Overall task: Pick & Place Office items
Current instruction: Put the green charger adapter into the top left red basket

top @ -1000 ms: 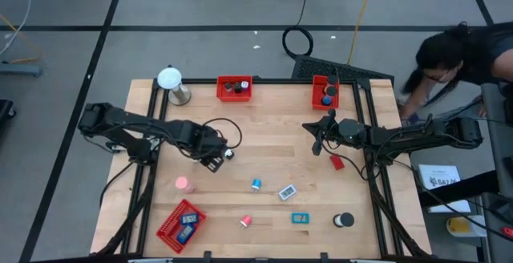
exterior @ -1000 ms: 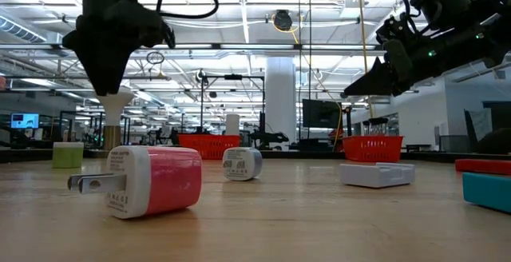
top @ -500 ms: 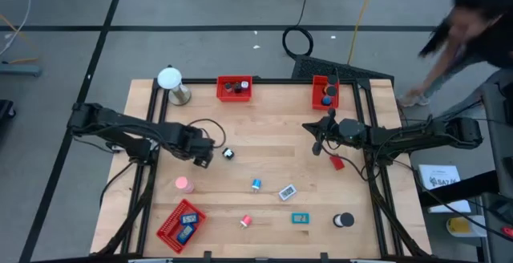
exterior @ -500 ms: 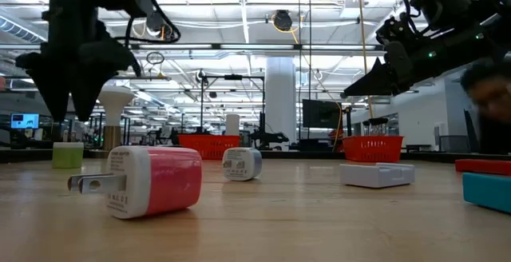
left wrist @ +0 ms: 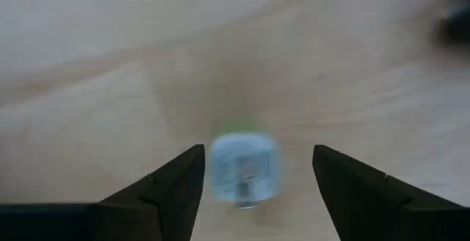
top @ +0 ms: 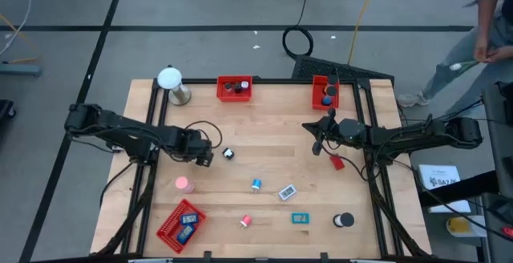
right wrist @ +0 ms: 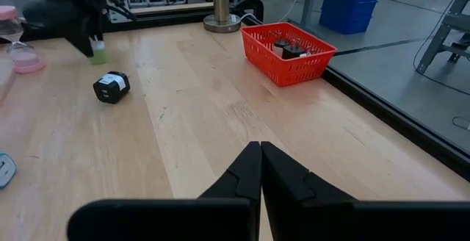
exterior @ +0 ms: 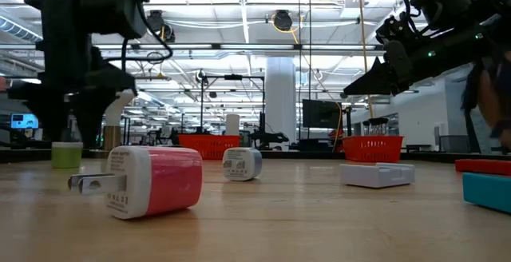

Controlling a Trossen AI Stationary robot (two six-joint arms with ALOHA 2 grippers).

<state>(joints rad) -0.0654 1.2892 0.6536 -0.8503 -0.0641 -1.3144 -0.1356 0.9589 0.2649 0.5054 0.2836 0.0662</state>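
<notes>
Swinging back toward its own side, your left gripper (left wrist: 253,189) now hangs, jaws spread, over a small green-and-white block (left wrist: 244,169), ready to grasp, while the right gripper (right wrist: 260,169) waits, jaws pressed together.

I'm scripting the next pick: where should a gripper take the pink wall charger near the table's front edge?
Take the pink charger by its blocky body, coming down from above. It lies on its side with metal prongs sticking out level at one end, so closing across the two flat faces, midway and clear of the prongs, looks safest.
</notes>
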